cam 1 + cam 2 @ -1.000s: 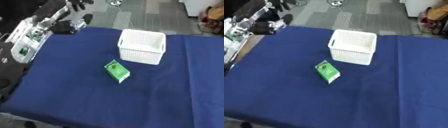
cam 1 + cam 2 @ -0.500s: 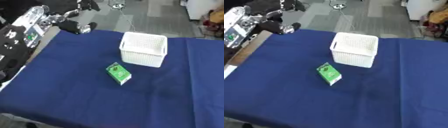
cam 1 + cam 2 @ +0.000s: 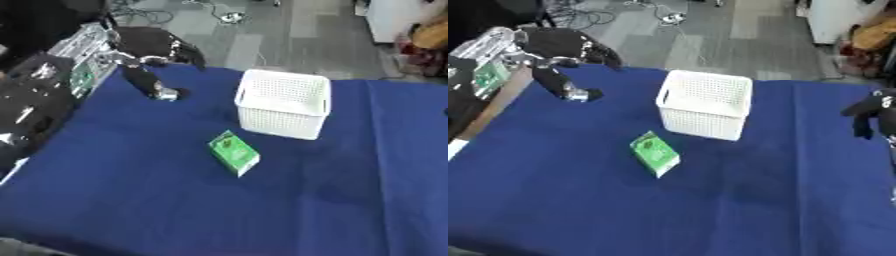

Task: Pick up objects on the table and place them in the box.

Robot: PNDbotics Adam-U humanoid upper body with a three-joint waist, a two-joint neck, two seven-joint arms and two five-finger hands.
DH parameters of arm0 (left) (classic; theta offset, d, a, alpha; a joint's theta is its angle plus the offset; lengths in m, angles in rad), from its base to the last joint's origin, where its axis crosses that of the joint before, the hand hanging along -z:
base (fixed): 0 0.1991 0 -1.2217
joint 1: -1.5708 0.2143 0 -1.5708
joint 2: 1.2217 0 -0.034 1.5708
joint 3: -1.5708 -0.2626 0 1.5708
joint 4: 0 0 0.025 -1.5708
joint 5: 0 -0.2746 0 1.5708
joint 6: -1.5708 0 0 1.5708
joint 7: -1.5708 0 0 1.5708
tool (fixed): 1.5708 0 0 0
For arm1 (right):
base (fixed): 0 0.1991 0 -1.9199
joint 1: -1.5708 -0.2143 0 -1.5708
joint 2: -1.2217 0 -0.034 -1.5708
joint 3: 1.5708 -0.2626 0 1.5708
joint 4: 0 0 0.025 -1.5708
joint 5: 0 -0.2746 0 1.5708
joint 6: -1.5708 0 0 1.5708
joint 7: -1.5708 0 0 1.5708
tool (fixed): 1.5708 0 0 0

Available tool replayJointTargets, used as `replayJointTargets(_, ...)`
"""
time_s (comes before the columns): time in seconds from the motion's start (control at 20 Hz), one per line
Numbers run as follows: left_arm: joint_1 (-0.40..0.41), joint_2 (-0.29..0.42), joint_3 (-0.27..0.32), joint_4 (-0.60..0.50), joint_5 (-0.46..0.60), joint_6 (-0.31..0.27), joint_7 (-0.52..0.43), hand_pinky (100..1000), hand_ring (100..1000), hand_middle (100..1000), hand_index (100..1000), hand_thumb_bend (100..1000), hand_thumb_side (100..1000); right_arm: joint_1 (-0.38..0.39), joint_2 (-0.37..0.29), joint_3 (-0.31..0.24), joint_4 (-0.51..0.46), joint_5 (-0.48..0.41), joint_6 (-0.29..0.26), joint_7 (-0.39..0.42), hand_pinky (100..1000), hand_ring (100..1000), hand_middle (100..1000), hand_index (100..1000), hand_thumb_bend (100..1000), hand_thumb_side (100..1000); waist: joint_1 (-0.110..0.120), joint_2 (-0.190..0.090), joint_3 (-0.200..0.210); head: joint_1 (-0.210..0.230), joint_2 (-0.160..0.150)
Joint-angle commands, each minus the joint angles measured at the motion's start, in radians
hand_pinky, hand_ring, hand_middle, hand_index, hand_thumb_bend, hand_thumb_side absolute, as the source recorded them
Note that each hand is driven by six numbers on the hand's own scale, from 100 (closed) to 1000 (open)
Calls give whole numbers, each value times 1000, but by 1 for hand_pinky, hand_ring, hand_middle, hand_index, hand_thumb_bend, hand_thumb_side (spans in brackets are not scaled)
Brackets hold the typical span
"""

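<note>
Left hand [image 3: 153,47] swinging in over the table's far-left corner, fingers spread, holding nothing | green carton [image 3: 234,152] lying diagonal, down-right of it | I'm guessing left's nearer | right hand [image 3: 872,112] hanging at right edge, fingers drooping, empty | box [image 3: 282,102] sitting just beyond carton

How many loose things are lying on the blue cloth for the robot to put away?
1: a green carton lies on the blue cloth, just in front of the white basket. The basket's inside is not fully visible.
</note>
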Motion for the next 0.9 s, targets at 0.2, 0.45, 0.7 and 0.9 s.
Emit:
replayJointTargets(0.2, -52, -11, -41, 4, -64, -43, -7, 679, 745, 823, 913, 228, 1000, -10, -18, -7, -20, -44, -14, 3, 100, 241, 298, 547, 192, 1000, -2, -10, 0, -7, -21)
replayJointTargets(0.45, -61, -20, -60, 3, -83, -44, 9, 684, 747, 822, 913, 234, 1000, -26, -1, -52, -64, -90, -13, -76, 118, 255, 307, 539, 174, 1000, 2, -16, 0, -40, -67)
replayJointTargets(0.7, -72, -31, -71, 9, -97, -44, 13, 689, 750, 823, 913, 244, 1000, -64, 69, -148, -142, -89, 49, -237, 179, 264, 298, 521, 113, 1000, 7, -23, -1, -61, -99)
replayJointTargets(0.9, -71, -47, -83, 14, -99, -44, 21, 685, 749, 822, 910, 240, 1000, -111, 159, -206, -253, -56, 156, -412, 232, 283, 308, 517, 108, 1000, 12, -25, -3, -28, -76)
